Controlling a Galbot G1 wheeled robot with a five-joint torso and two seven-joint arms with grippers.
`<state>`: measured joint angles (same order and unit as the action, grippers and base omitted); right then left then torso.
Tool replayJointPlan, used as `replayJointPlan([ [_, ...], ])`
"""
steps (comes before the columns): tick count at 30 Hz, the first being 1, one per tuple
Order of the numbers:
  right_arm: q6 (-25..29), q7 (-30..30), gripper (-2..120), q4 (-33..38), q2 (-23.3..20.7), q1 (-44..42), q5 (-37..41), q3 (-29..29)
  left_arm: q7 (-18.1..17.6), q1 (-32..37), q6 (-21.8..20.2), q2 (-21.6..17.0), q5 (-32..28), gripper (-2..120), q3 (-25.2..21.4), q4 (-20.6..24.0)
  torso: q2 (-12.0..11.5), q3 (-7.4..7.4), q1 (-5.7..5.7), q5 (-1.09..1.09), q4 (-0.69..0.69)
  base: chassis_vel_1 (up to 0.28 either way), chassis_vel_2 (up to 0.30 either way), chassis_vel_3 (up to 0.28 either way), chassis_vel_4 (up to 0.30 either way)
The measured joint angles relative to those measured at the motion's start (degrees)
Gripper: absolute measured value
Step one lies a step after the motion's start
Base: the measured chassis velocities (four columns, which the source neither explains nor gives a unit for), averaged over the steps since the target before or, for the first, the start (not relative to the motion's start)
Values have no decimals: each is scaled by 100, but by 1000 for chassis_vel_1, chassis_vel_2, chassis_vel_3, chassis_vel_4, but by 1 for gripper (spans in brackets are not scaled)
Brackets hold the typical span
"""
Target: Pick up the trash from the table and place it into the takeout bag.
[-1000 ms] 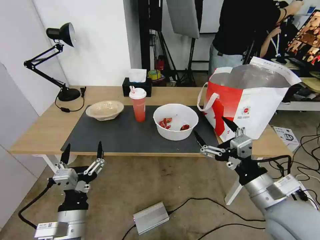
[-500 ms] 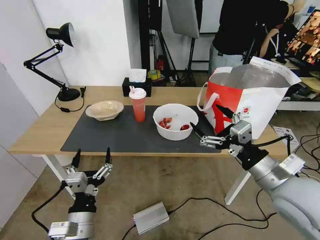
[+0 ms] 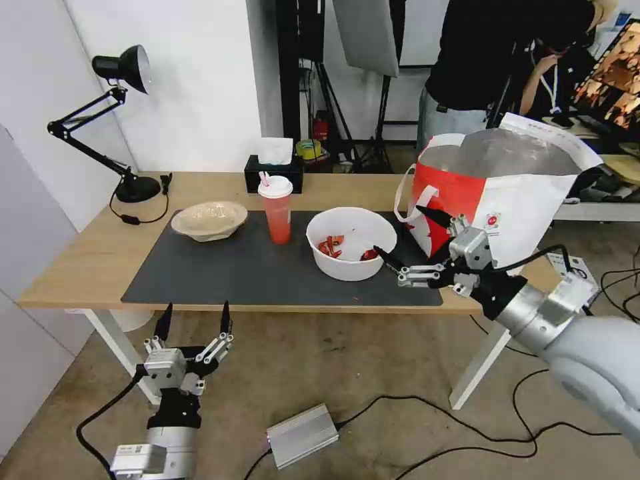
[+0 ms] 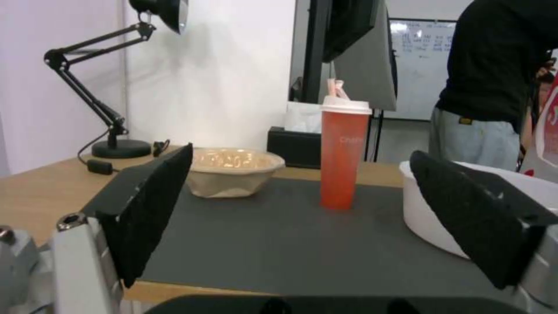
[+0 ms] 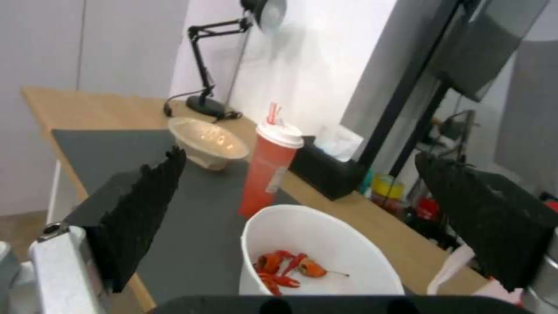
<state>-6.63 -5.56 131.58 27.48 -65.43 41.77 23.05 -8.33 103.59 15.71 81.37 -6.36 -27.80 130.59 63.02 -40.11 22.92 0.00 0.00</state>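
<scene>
Nothing is bagged yet, by my read. My right pincer (image 3: 408, 235), spread wide and empty, hangs beside the white bowl (image 3: 351, 243) mid-mat on the desk (image 3: 87, 257), the takeout bag (image 3: 507, 200) at its right end. Red cup (image 3: 276, 209) and pulp bowl (image 3: 209, 220) remain; left pincer (image 3: 195, 319) waits open, short of the front edge.

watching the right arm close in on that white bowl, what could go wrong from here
1. The open right hand is still above and short of the white bowl; a thin-rim pinch could tip it and spill the red scraps.
2. The takeout bag's loop handle hangs close by and might snag a finger.
</scene>
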Motion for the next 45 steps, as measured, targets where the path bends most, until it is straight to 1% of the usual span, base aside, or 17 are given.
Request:
replayJointPlan([
  [2, -20, -141, 100, -138, -36, 366, 34, -302, 2, 13, 29, 38, 39, 100, 11, -11, 0, 0, 0, 0, 1, 0, 0, 0, 0],
  [3, -20, -141, 100, -138, -36, 366, 34, -302, 2, 13, 29, 38, 39, 100, 11, -11, 0, 0, 0, 0, 1, 0, 0, 0, 0],
  [5, -68, -341, 100, -256, -48, 655, 95, -518, 3, 24, 47, 65, 62, 100, 13, -13, 0, 0, 0, 0, 1, 0, 0, 0, 0],
  [7, -134, -520, 100, -408, -50, 1059, 141, -846, 5, 29, 72, 87, 76, 100, -7, -12, 0, 0, 0, 0, 0, 0, 0, 0, 0],
  [8, -134, -520, 100, -408, -50, 1059, 141, -846, 5, 29, 72, 87, 76, 100, -7, -12, 0, 0, 0, 0, 0, 0, 0, 0, 0],
  [10, -186, -663, 100, -553, -41, 1391, 142, -1108, 5, 35, 93, 97, 78, 100, -35, -11, 0, 0, 0, 0, 0, 0, 0, 0, 0],
  [11, -197, -685, 100, -570, -37, 1431, 142, -1139, 5, 37, 97, 99, 79, 100, -41, -10, -1, 0, 0, 0, 1, 0, 0, 0, 0],
  [12, -266, -825, 100, -680, -18, 1656, 138, -1312, 5, 46, 104, 109, 80, 100, -57, 1, 0, 0, 0, 0, 0, 0, 0, 0, 0],
  [13, -266, -825, 100, -680, -18, 1656, 138, -1312, 5, 46, 104, 109, 80, 100, -57, 1, 0, 0, 0, 0, 0, 0, 0, 0, 0],
  [17, -343, -1141, 100, -943, 41, 2174, 122, -1733, 5, 53, 148, 157, 94, 100, -78, -1, 0, 0, 0, 0, 0, 0, 0, 0, 0],
  [18, -343, -1141, 100, -943, 41, 2174, 122, -1733, 5, 53, 148, 157, 94, 100, -78, -1, 0, 0, 0, 0, 0, 0, 0, 0, 0],
  [22, -417, -1537, 100, -1263, 165, 2818, 1, -2278, 8, 74, 177, 237, 154, 100, -71, 6, 0, 0, 0, 0, 0, 0, 0, 0, 0],
  [27, -444, -1732, 100, -1455, 254, 3149, -97, -2561, 13, 85, 194, 264, 169, 100, -74, 15, 0, 0, 0, 0, 0, 0, 0, 0, 0],
  [31, -491, -1918, 100, -1736, 422, 3610, -220, -3005, 17, 85, 205, 277, 173, 100, -104, 22, 0, 0, 0, 0, 0, 0, 0, 0, 0],
  [39, -648, -2091, 100, -1955, 656, 3950, -410, -3400, 17, 83, 207, 297, 173, 100, -123, 26, 0, 0, 0, 0, 0, 0, 0, 0, 0],
  [45, -752, -2270, 100, -2282, 867, 4301, -702, -3757, 17, 74, 208, 337, 187, 100, -118, -1, 0, 0, 0, -1, 0, 0, 0, 0, 0],
])
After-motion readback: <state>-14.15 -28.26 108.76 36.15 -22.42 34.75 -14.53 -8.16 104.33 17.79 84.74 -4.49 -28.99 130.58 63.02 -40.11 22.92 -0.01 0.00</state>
